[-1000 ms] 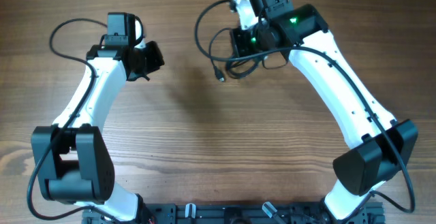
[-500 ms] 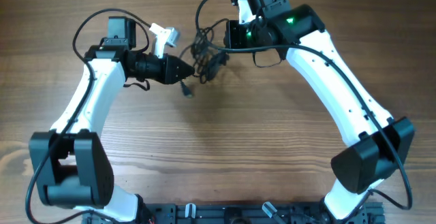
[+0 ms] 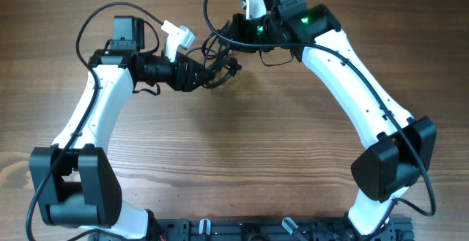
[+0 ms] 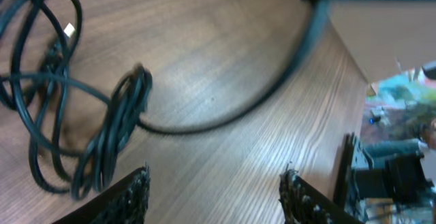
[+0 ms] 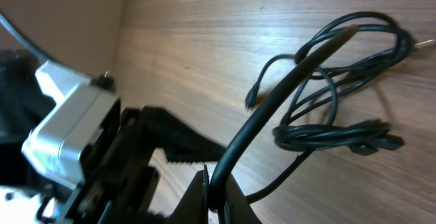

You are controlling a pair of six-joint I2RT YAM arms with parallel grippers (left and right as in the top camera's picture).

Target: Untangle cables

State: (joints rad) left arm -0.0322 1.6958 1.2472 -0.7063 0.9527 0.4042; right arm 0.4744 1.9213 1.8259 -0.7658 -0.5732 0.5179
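Note:
The cables (image 3: 217, 68) are a tangle of thin black loops at the back middle of the wooden table. In the left wrist view the cables (image 4: 112, 125) lie to the upper left, ahead of the fingers. My left gripper (image 3: 199, 74) points right at the edge of the tangle. Seen from its wrist, the left gripper (image 4: 214, 197) is open over bare wood. My right gripper (image 3: 239, 30) is just behind the tangle. The right gripper (image 5: 216, 200) is shut on one black strand, from which the looped cables (image 5: 334, 132) hang down. A plug end (image 5: 251, 101) sticks out.
Each arm carries its own thicker black wire; the left arm's wire (image 3: 94, 21) loops behind it. The arms' black mount rail (image 3: 242, 230) runs along the front edge. The table edge and some equipment (image 4: 388, 169) show at the right of the left wrist view.
My left arm swung right to the tangle and its jaws opened. My right gripper moved left and back, still shut, dragging the cables toward the left arm.

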